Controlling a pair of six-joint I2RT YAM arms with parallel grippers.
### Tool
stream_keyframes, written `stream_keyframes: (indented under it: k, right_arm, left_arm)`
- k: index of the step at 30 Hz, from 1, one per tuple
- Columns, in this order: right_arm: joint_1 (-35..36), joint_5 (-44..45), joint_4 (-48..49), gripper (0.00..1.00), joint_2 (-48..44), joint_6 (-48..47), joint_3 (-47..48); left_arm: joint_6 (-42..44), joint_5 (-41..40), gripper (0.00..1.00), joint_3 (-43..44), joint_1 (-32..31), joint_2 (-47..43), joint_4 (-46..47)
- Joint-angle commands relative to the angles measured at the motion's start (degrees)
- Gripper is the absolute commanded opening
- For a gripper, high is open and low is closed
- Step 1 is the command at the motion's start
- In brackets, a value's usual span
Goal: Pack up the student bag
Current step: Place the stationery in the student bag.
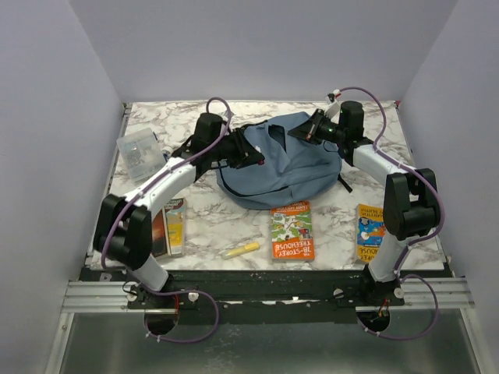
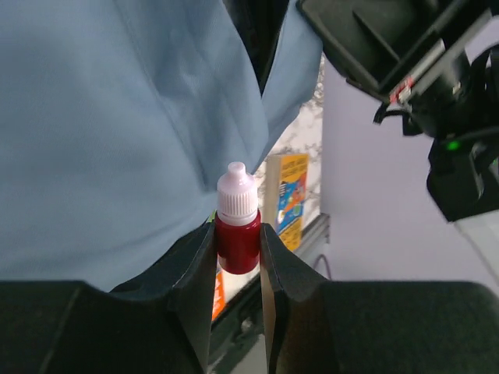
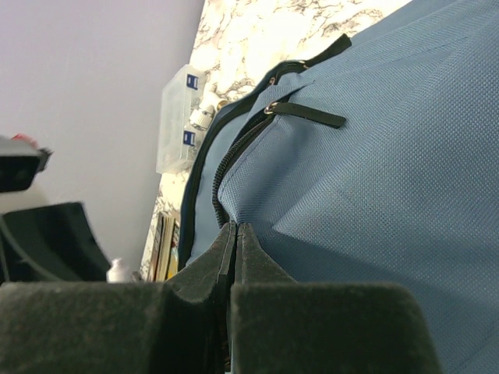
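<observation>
The student bag lies at the middle of the marble table, toward its far side, with its main zipper parted. The left gripper is clamped on a small red bottle with a white cap, held upright just beside the bag's fabric. The right gripper has its fingers pressed together on the bag's fabric at the zipper edge. A clear box, a yellow marker and a green book lie apart from the bag.

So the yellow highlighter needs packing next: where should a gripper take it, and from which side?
Mid-barrel on the yellow highlighter, from straight above: it lies flat on the table, long axis nearly left-right, so closing across its narrow width seems best.
</observation>
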Motion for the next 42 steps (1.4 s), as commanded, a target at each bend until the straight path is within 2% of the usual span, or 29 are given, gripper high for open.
stream_keyframes:
  k: [1, 6, 16, 25, 30, 33, 37, 42]
  right_arm:
    - [0.6, -1.2, 2.2, 0.01, -0.7, 0.7, 0.7]
    - [0.6, -1.4, 2.6, 0.01, -0.6, 1.0, 0.6]
    - [0.6, -1.9, 3.1, 0.01, -0.3, 1.5, 0.5]
    - [0.6, -1.9, 3.2, 0.01, 0.3, 1.6, 0.8]
    - [0.5, -2.3, 3.9, 0.01, 0.4, 2.1, 0.5]
    - [0.6, -2.3, 3.9, 0.01, 0.4, 2.1, 0.5]
    - [0.6, -2.2, 3.4, 0.01, 0.2, 1.7, 0.6]
    - [0.6, -2.0, 3.3, 0.01, -0.2, 1.6, 0.5]
  left_arm:
    - [-9.2, 11.0, 0.28, 10.7, 0.3, 9.9, 7.2]
    - [-12.8, 10.9, 0.28, 18.1, 0.4, 17.5, 7.3]
    - [-16.0, 8.5, 0.29, 25.6, 0.7, 27.5, 8.2]
    - [-17.7, 8.2, 0.38, 29.6, 1.5, 31.9, 8.4]
    - [-17.2, 6.5, 0.39, 28.2, 1.8, 30.8, 8.8]
    - [-17.3, 6.6, 0.47, 27.5, 2.2, 30.3, 8.8]
    - [-16.4, 7.1, 0.53, 26.2, 2.3, 28.8, 8.9]
    - [-10.9, 5.8, 0.62, 19.5, 2.3, 21.6, 8.8]
